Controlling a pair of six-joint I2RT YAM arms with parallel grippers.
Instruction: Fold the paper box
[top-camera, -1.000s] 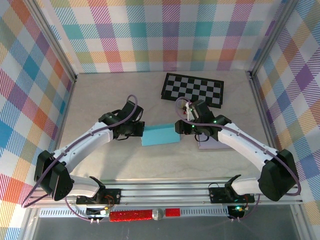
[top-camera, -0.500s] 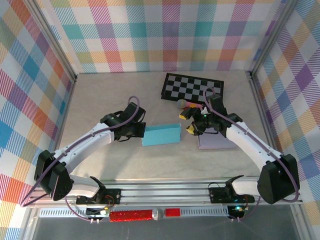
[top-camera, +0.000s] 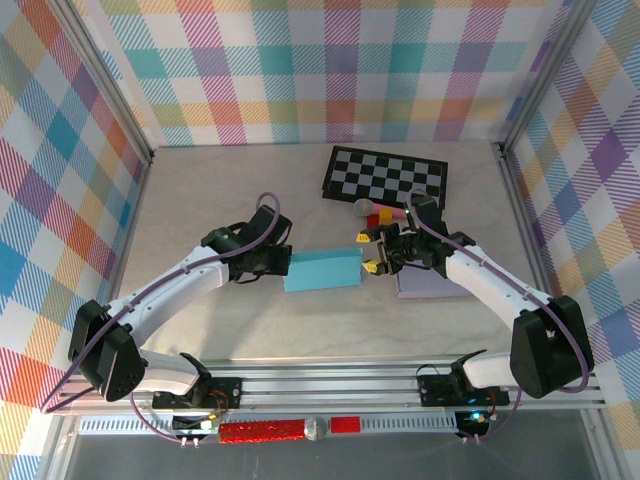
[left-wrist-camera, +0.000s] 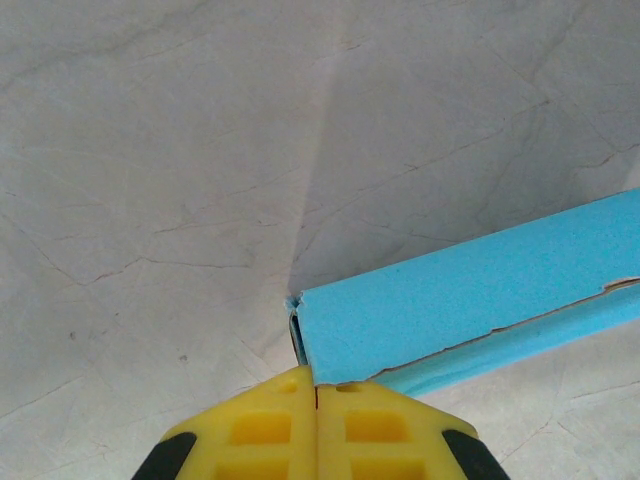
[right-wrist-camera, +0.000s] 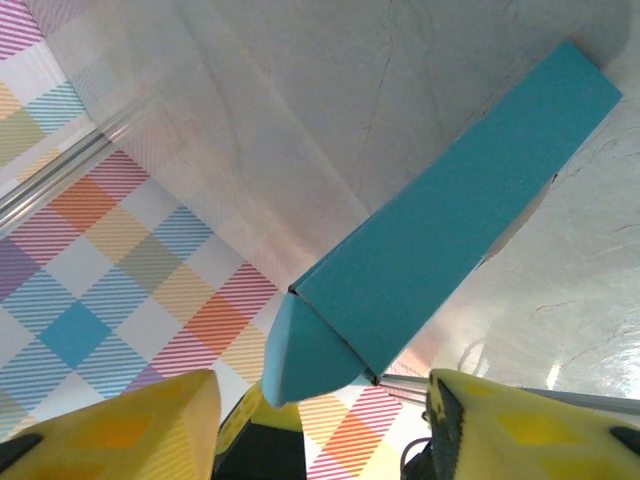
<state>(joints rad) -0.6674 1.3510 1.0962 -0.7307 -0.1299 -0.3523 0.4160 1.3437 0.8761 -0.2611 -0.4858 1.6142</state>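
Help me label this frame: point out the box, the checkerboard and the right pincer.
box (top-camera: 321, 269), top external view, middle of its blue face.
checkerboard (top-camera: 386, 178), top external view, centre of the pattern.
right pincer (top-camera: 366, 252), top external view, midway between its fingertips.

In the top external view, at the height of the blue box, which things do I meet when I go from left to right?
left fingers → blue paper box → right fingers → lavender pad
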